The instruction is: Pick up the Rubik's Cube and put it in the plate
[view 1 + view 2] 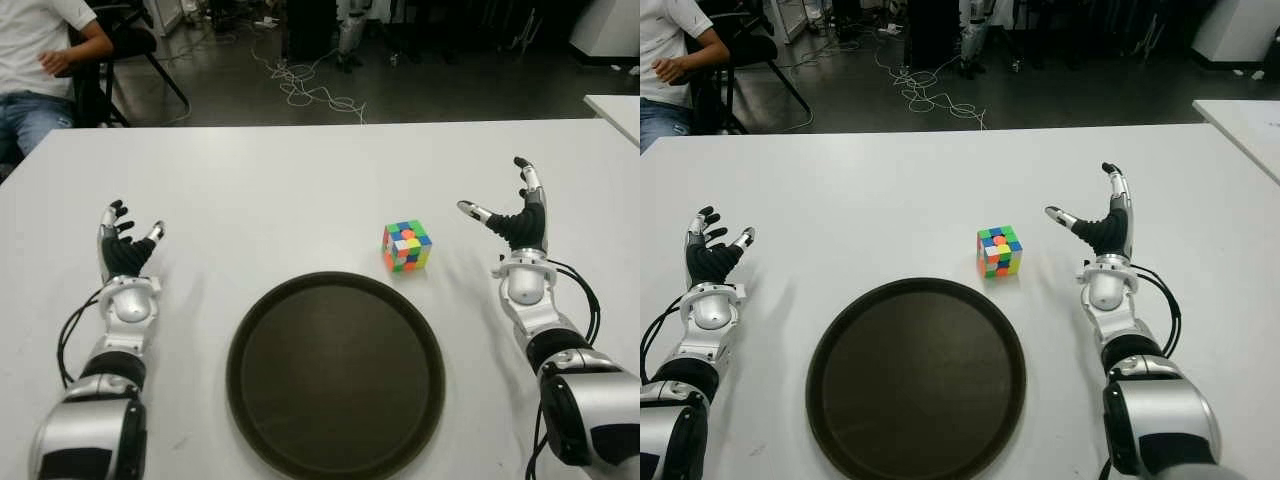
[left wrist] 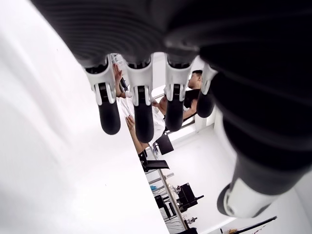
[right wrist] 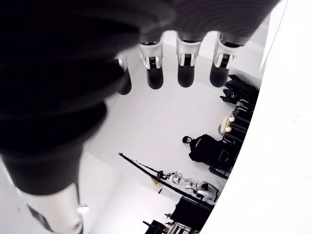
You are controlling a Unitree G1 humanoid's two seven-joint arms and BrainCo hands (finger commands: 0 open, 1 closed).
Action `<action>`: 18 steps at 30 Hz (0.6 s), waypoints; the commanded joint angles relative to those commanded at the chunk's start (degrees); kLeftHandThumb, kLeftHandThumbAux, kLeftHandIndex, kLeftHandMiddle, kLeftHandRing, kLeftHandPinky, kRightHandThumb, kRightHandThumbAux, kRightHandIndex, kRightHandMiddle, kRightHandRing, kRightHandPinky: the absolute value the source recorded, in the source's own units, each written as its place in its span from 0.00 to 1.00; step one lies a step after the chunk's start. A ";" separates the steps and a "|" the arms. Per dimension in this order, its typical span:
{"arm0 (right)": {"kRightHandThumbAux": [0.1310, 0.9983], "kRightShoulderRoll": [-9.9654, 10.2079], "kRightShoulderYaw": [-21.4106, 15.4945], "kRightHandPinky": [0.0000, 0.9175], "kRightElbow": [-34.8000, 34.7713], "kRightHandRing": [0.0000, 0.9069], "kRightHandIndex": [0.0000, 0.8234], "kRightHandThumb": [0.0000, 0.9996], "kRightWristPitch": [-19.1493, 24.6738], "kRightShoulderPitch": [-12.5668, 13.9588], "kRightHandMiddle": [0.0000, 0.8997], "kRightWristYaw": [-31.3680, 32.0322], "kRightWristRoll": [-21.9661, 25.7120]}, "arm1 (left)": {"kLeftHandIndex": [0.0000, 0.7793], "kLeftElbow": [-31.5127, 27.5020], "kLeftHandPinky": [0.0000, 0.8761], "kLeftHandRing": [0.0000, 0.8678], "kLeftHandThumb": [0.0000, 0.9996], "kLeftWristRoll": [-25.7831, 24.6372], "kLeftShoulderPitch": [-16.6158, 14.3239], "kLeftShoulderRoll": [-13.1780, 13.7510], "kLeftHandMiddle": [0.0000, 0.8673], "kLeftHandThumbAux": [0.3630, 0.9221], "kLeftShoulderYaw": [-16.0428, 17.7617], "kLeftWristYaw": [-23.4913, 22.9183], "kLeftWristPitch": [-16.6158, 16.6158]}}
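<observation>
A multicoloured Rubik's Cube (image 1: 407, 246) stands on the white table (image 1: 300, 180), just beyond the far right rim of a round dark plate (image 1: 335, 370). My right hand (image 1: 505, 212) is a short way to the right of the cube, fingers spread and holding nothing, thumb pointing toward the cube. Its wrist view shows straight fingers (image 3: 185, 68) with nothing between them. My left hand (image 1: 128, 240) shows at the left side of the table, well left of the plate, fingers extended (image 2: 141, 112) and holding nothing.
A person (image 1: 45, 60) sits on a chair beyond the table's far left corner. Cables (image 1: 310, 90) lie on the floor behind the table. A second white table edge (image 1: 615, 110) shows at the far right.
</observation>
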 joint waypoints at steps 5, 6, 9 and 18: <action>0.73 0.04 -0.27 0.02 0.17 0.02 0.06 0.00 0.36 -0.21 0.03 0.23 0.30 | 0.12 -0.17 0.24 0.20 0.37 -0.10 -0.15 -0.07 0.19 0.67 0.08 0.17 0.50; 0.73 0.03 -0.28 0.03 0.18 0.02 0.06 0.00 0.43 -0.24 0.03 0.24 0.29 | 0.12 -0.19 0.26 0.21 0.37 -0.12 -0.16 -0.06 0.19 0.68 0.08 0.16 0.55; 0.73 0.03 -0.24 0.03 0.18 0.02 0.06 0.00 0.57 -0.28 0.03 0.10 0.17 | 0.12 -0.26 0.27 0.22 0.37 -0.10 -0.19 -0.05 0.20 0.68 0.07 0.22 0.68; 0.75 0.21 -0.56 0.04 0.33 0.03 0.07 0.00 0.94 -0.48 0.05 0.17 0.54 | 0.14 -0.31 0.29 0.23 0.39 0.24 -0.21 0.22 0.21 0.69 -0.23 0.46 1.02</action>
